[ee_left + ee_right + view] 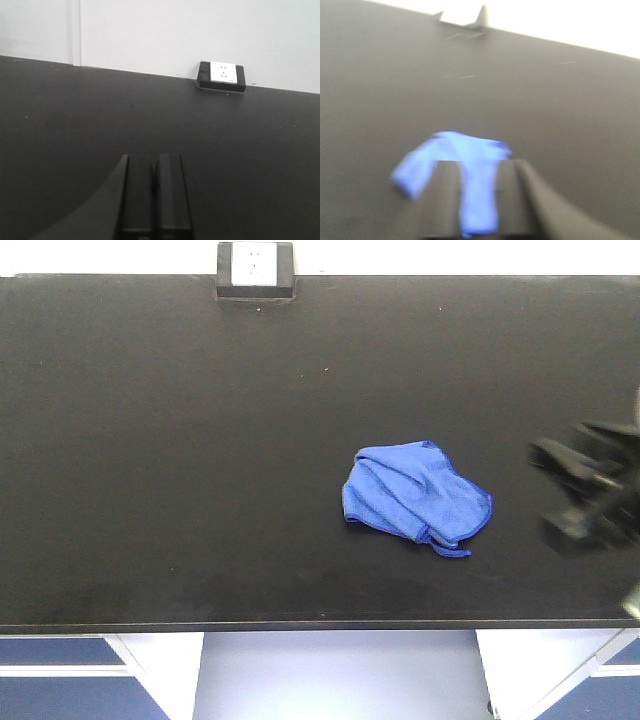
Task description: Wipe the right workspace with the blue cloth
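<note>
Front view: the blue cloth (416, 492) lies crumpled right of centre on the right workspace (180, 460). Right gripper (479, 200), fingers apart, is moving high above the table. Left gripper (155, 195) is together, idle.

Socket box (255, 270) against white wall (200, 30)
</note>
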You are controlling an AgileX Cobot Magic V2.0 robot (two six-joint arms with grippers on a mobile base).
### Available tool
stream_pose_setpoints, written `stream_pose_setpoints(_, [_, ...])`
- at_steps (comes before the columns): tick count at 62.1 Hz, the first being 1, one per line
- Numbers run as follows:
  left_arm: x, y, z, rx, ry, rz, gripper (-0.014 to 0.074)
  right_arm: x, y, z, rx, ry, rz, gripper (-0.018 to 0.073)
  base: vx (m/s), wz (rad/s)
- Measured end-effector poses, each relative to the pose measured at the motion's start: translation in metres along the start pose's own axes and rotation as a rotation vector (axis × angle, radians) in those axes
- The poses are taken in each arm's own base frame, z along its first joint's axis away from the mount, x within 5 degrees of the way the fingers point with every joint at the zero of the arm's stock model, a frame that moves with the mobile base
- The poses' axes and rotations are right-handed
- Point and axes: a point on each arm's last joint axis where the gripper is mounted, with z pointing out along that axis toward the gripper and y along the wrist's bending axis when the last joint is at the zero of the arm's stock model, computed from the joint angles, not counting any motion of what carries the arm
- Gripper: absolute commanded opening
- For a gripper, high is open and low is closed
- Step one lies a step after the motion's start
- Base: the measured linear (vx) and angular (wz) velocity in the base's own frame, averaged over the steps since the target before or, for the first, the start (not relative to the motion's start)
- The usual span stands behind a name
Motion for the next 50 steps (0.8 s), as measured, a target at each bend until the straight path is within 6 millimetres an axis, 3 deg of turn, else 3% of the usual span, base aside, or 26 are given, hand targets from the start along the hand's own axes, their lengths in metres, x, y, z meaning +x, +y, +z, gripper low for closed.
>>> stream_pose_setpoints(2, [0.000,0.000,0.000,0.000,0.000,0.000,-0.0006,0.007,-0.004,-0.006,0.032,-0.017,0.010,-0.0015,0.00,0.00])
stream_pose_setpoints(16, [0.000,0.000,0.000,0.000,0.000,0.000,-0.0006,0.065,-0.017,-0.038,0.272,-0.159,0.037,-0.0011,0.00,0.00])
stream_pose_setpoints(31, [0.000,0.000,0.000,0.000,0.000,0.000,-0.0006,0.129,-0.009,-0.034,0.301,-0.210,0.057,-0.0008,0.00,0.00])
stream_pose_setpoints(50, [0.000,0.000,0.000,0.000,0.000,0.000,-0.0006,0.142,-0.008,-0.032,0.289,-0.114,0.115,-0.0008,0.00,0.00])
